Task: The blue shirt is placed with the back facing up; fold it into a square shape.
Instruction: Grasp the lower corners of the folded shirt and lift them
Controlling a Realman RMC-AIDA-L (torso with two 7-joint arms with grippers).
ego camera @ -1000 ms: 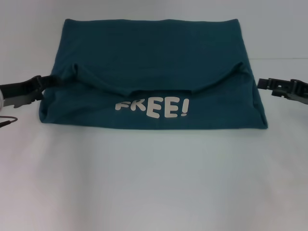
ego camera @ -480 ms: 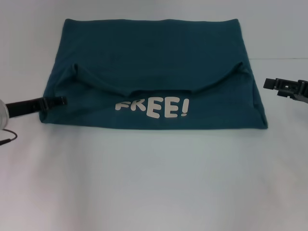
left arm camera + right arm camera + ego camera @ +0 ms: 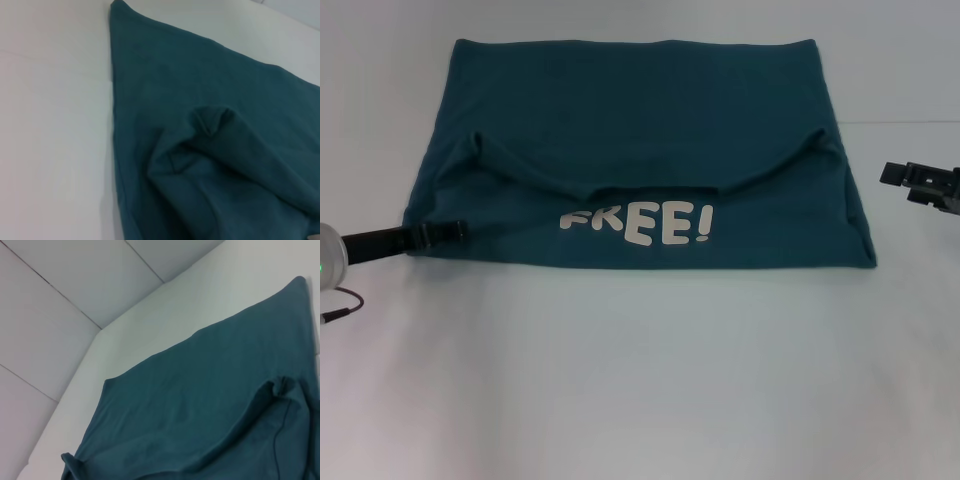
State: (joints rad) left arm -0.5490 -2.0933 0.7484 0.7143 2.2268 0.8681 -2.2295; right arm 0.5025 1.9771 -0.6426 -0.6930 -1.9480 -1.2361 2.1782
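Your blue shirt (image 3: 640, 150) lies folded on the white table (image 3: 640, 380), its near flap turned over so the white "FREE!" lettering (image 3: 638, 225) faces up. Your left gripper (image 3: 445, 233) rests at the shirt's near-left corner, your right gripper (image 3: 900, 175) hangs apart off its right edge; you cannot tell either's jaw state.

You saw the left gripper (image 3: 448, 232) as a slim black bar off a silvery-white round wrist with a tiny green light, thin dark cable looping under it at far left. The right gripper (image 3: 892, 173) was blocky matte black, at right edge.
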